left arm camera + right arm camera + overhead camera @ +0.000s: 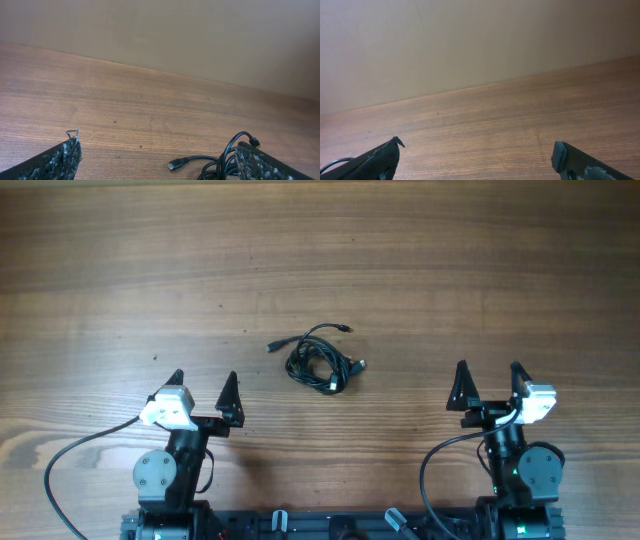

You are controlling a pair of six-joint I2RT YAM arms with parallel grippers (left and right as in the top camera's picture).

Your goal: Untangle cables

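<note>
The cables lie as one small tangled black bundle on the wooden table, near the middle, with plug ends sticking out at its top and right. My left gripper is open and empty, to the bundle's lower left. My right gripper is open and empty, to its lower right. In the left wrist view the cables show at the lower right, partly hidden behind the right finger, between the open fingers. In the right wrist view the open fingers frame bare wood; a bit of cable shows at the left edge.
A plain beige wall rises behind the table's far edge. Thick black wires run from both arm bases at the table's front edge.
</note>
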